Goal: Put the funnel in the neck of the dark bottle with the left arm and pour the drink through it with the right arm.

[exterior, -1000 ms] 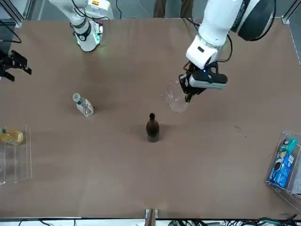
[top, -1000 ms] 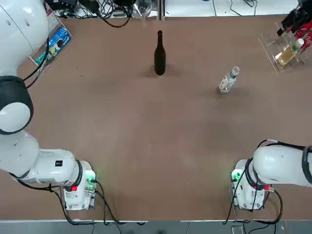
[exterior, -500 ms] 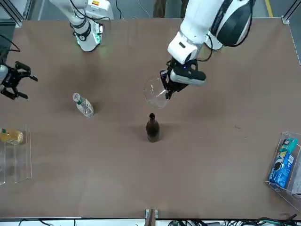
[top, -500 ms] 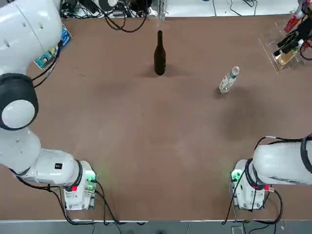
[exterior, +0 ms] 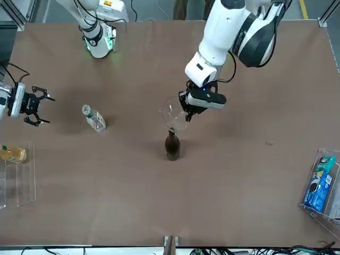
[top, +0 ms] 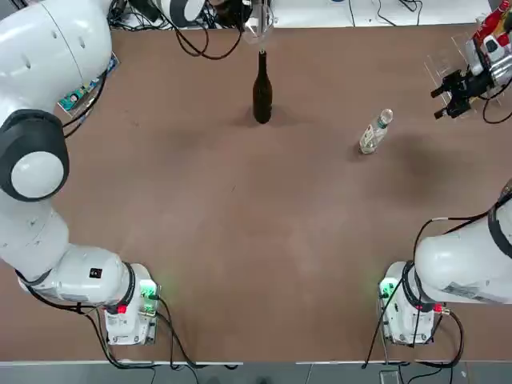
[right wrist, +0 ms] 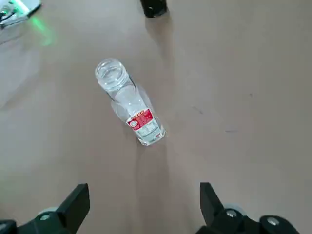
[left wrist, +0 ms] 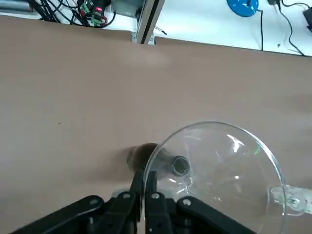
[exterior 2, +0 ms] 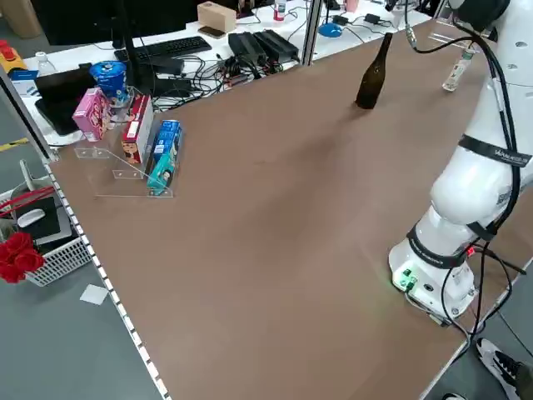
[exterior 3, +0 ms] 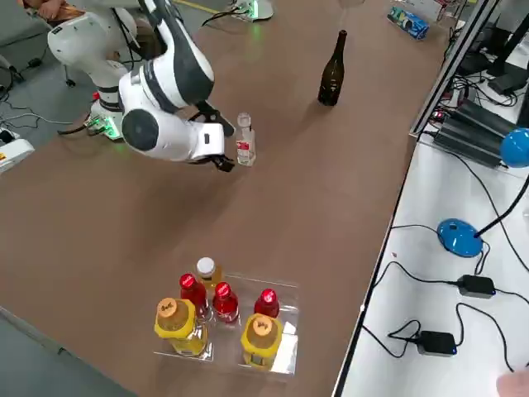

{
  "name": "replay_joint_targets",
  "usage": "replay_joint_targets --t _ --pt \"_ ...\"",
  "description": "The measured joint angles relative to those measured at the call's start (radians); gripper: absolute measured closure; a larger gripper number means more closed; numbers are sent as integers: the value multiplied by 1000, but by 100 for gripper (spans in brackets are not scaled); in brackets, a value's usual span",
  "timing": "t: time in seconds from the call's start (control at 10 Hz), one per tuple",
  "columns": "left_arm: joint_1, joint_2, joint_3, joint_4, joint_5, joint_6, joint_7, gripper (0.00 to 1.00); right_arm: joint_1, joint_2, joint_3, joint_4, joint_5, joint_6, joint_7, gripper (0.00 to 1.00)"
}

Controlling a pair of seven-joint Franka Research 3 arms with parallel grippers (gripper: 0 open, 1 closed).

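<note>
left arm reaching out over desk (exterior: 234, 175), its pincer (exterior: 187, 106) closed on rim of clear funnel (exterior: 174, 112), funnel near dark bottle (exterior: 172, 146) neck, dark bottle upright on desk, right arm's pincer (right wrist: 145, 204) wide, nothing held, near small clear bottle (right wrist: 130, 103) on desk

**Even, diffuse light; soft shadows**

Counter (top: 240, 200) brightly lit, probable source unseen. Faint, soft-edged shadows beside both bottles. Right wrist view: broad pale sheen, green glow (from an arm's base lamp) reflected on the surface. Left wrist view: small sharp glints on the clear funnel (left wrist: 219, 170).
</note>
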Motion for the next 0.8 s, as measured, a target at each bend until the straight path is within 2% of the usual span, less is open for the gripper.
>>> replay_joint_targets --t 0.6,0.8 --pt "0 27 0 -4 23 24 0 95 -7 175 -2 24 164 -160 -424 0" --pt "1 29 2 -4 26 34 0 95 -7 259 -2 27 227 -223 -566 0"
